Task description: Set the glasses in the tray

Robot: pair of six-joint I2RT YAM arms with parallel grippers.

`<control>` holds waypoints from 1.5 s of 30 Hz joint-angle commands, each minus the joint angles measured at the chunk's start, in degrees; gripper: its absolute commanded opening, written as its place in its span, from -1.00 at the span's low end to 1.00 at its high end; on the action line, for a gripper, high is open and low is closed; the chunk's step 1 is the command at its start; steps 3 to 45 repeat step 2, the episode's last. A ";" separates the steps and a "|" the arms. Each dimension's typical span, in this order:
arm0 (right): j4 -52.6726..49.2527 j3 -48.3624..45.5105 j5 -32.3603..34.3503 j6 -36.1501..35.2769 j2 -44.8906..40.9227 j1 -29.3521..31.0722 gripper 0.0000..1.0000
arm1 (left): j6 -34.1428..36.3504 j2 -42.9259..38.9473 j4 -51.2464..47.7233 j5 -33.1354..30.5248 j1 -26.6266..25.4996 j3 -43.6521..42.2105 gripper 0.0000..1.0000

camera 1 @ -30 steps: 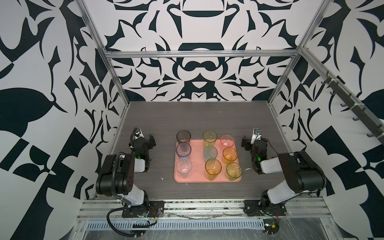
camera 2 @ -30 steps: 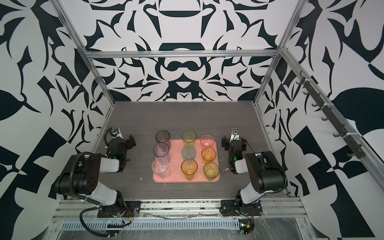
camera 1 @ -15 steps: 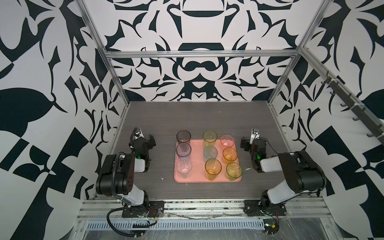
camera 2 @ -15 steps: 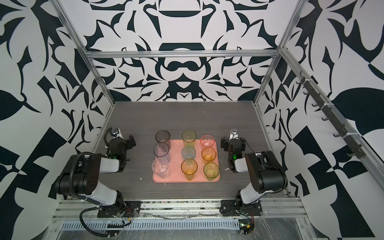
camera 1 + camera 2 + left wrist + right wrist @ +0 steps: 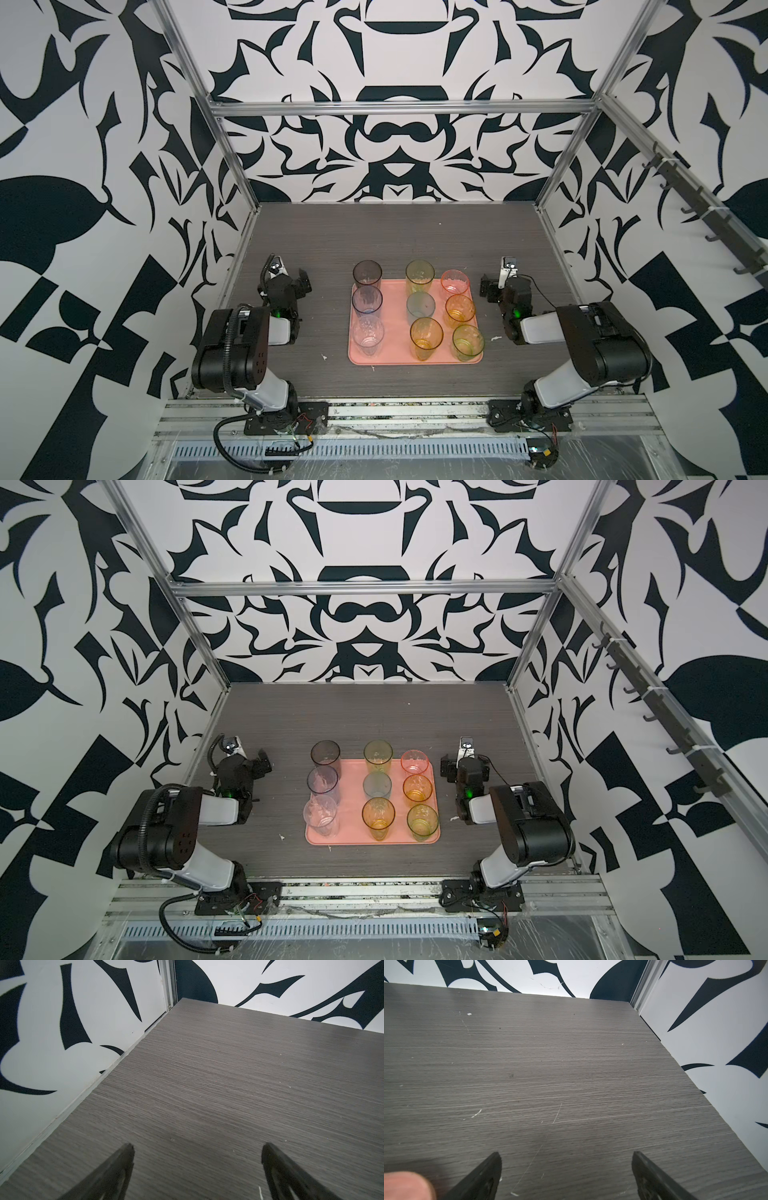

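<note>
We've got both claws spread wide with nothing in them: the left claw (image 5: 198,1147) and the right claw (image 5: 566,1155) each hang over bare bench (image 5: 374,232). The tray (image 5: 395,353) sits between them, touching neither. All nine glasses (image 5: 420,305) stand upright on it in three rows. The smoky grey one (image 5: 367,273) is nearest the left claw and the pink one (image 5: 455,282) nearest the right claw.
</note>
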 commanded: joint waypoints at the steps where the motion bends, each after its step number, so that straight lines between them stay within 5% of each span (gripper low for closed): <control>1: 0.78 1.50 -0.24 -0.40 -0.42 -0.11 1.00 | -0.50 -0.39 0.12 -0.63 0.30 1.34 0.99; 45: 0.83 1.43 -0.20 -0.40 -0.51 -0.09 1.00 | -0.53 -0.40 0.12 -0.61 0.27 1.30 0.99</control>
